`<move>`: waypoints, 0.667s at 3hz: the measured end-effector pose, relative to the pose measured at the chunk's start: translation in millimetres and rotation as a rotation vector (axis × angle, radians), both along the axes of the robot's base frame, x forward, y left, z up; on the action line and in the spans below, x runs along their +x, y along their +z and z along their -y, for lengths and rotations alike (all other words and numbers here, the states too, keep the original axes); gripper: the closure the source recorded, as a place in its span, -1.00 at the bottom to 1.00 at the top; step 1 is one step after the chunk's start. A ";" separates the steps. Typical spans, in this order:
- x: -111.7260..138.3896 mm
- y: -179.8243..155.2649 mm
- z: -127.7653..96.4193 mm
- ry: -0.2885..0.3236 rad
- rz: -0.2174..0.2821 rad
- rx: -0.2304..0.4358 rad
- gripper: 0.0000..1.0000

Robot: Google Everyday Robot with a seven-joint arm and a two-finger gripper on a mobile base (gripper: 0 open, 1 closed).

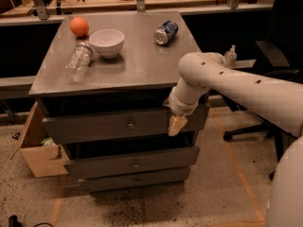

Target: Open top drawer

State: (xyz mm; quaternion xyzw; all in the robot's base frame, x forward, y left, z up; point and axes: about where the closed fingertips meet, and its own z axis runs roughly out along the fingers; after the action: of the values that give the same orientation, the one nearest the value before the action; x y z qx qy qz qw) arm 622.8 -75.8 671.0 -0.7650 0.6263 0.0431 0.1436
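The top drawer (pixel 94 126) is the widest grey front of three, just under the cabinet top, with a small round metal knob (pixel 131 125) at its centre. My gripper (pixel 177 125) hangs in front of the right part of this drawer front, to the right of the knob and apart from it. Its tan tip points down. My white arm (pixel 236 86) reaches in from the right. Two shorter grey drawers (pixel 135 163) sit below.
On the cabinet top (pixel 142 65) are an orange (pixel 79 26), a white bowl (pixel 107 41), a lying plastic bottle (pixel 78 60) and a lying can (pixel 165 32). A cardboard box (pixel 40 150) stands at the cabinet's left, an office chair (pixel 270 65) at the right.
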 end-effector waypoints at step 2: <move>-39.6 22.8 23.3 0.004 -0.103 0.002 0.76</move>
State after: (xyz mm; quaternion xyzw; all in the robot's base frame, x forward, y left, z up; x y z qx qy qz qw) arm 583.3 -99.1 693.8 -0.7628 0.6314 0.0834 0.1121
